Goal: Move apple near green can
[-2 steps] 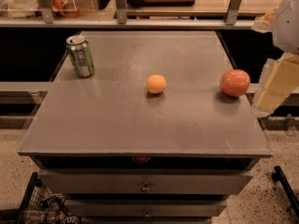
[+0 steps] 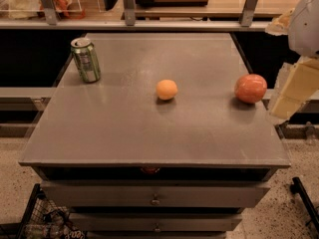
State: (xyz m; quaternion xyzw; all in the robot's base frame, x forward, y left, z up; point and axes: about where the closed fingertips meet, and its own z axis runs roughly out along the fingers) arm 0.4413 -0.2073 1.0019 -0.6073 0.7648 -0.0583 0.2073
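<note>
The apple [image 2: 250, 88] is round, glossy and reddish-orange, and rests on the grey table [image 2: 149, 133] near its right edge. The green can [image 2: 85, 59], green and silver with a silver top, stands upright at the table's far left. My gripper [image 2: 293, 89] shows as a cream-coloured part at the right edge of the view, just right of the apple and past the table's edge, with the white arm [image 2: 306, 24] above it. It holds nothing that I can see. The apple and the can are far apart, on opposite sides of the table.
A smaller, paler orange ball [image 2: 166, 89] lies mid-table between the can and the apple. Drawers [image 2: 154, 198] sit below the front edge. A shelf with metal posts [image 2: 129, 6] runs behind the table. A black wire basket [image 2: 45, 220] stands on the floor at the lower left.
</note>
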